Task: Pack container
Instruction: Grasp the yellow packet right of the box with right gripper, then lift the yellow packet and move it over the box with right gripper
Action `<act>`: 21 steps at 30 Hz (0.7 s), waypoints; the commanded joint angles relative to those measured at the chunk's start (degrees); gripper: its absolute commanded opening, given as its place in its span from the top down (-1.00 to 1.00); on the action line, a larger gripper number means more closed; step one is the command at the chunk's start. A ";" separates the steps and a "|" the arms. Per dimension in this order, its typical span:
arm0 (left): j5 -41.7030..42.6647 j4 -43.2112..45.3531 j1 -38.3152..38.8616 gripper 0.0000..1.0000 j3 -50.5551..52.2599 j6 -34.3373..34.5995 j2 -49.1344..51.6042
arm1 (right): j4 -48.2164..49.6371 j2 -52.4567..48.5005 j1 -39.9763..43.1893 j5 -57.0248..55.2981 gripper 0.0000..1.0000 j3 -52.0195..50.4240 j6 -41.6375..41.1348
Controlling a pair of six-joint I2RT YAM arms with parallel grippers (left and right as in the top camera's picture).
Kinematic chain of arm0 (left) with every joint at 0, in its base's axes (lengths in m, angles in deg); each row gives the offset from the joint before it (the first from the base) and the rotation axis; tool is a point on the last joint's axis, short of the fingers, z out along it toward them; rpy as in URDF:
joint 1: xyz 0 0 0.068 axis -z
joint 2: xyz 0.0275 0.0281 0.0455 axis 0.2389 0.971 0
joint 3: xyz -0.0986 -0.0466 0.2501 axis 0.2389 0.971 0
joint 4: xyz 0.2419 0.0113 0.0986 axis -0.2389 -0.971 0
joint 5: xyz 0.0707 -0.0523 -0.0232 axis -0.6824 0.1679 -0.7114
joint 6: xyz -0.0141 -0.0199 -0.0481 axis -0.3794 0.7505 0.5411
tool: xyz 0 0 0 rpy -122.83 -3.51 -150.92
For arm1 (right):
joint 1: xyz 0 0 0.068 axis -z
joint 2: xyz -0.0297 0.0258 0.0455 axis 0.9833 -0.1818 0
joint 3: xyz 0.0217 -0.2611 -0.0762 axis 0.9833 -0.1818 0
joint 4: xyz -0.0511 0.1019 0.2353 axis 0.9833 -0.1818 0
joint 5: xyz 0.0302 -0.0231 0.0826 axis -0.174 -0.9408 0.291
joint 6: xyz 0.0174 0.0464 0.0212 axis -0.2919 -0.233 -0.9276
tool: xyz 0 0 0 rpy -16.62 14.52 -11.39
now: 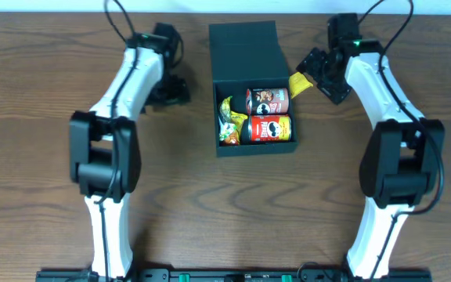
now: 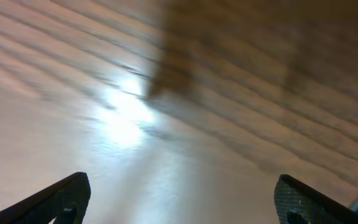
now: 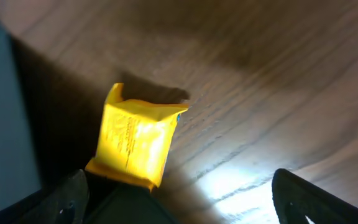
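**Both Pairs of Fingers Spread, Yellow Packet Outside the Box**

The dark teal-green square rigid container (image 1: 243,48) stands at the upper centre of the overhead view on the brown wood-grain counter (image 1: 53,196). Its flap lid is thrown back toward the top edge of the frame.

Three things lie in its open lower half:
- A brownish-red cylindrical chip can (image 1: 267,100) lies on its side in the upper right part.
- A bright red cylindrical chip can (image 1: 270,129) lies on its side just below the first, and the two appear to touch.
- A crinkled green and yellow snack bag (image 1: 229,121) fills the strip along the left wall.

My left fingers (image 1: 172,88) hang over bare counter left of the container, near it but apart from it. Through my left wrist camera they sit in the two lower corners of the frame, spread wide. Only blurred wood and a bright glare show between them.

My right fingers (image 1: 318,77) are at the container's upper right. They are also spread wide and pinch nothing.

A small flat yellow foil packet (image 3: 135,142) lies on the counter between them, nearer the finger at the lower left of my right wrist view. The packet is outside the container, just beside its right wall, which shows as a dark patch at the bottom edge of that view. I cannot tell whether packet and wall touch.
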 commanded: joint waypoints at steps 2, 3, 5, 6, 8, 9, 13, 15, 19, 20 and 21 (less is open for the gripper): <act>-2.25 -0.39 -0.39 -0.91 -2.29 -2.14 -5.90 | -0.13 -0.96 -0.79 1.29 -0.88 0.79 -10.40; -2.32 -0.26 -0.42 -0.91 -2.29 -2.14 -6.43 | 0.07 -0.96 -0.87 1.53 -0.88 0.79 -11.74; -2.64 -0.20 -0.39 -0.91 -2.29 -2.16 -7.08 | 1.66 -1.20 -1.33 2.05 -0.88 0.79 -13.35; -3.21 -0.22 -0.39 -0.91 -2.29 -2.16 -7.15 | 2.99 -1.33 -1.57 2.86 -0.88 0.79 -13.92; -3.98 -0.26 -0.39 -0.91 -2.27 -2.43 -7.19 | 4.72 -1.53 -2.10 4.31 -0.88 0.79 -16.00; -3.96 -0.26 -0.39 -0.91 -2.27 -2.75 -7.19 | 5.03 -1.55 -2.32 4.24 -0.87 0.79 -17.18; -3.96 -0.33 -0.39 -0.91 -2.27 -2.80 -7.21 | 5.92 -2.08 -3.19 2.73 -0.86 0.79 -19.12; -3.96 -0.31 -0.39 -0.91 -2.27 -2.82 -7.21 | 5.86 -2.54 -3.23 2.49 -0.85 0.79 -19.93; -3.96 -0.28 -0.39 -0.91 -2.27 -3.34 -7.21 | 5.64 -4.24 -3.23 2.99 -0.84 0.79 -21.05; -3.96 -0.26 -0.39 -0.91 -2.27 -3.43 -7.19 | 5.66 -4.55 -3.23 3.21 -0.85 0.79 -21.05; -3.96 -0.24 -0.39 -0.91 -2.27 -3.43 -7.21 | 5.81 -5.25 -3.23 3.19 -0.85 0.79 -21.03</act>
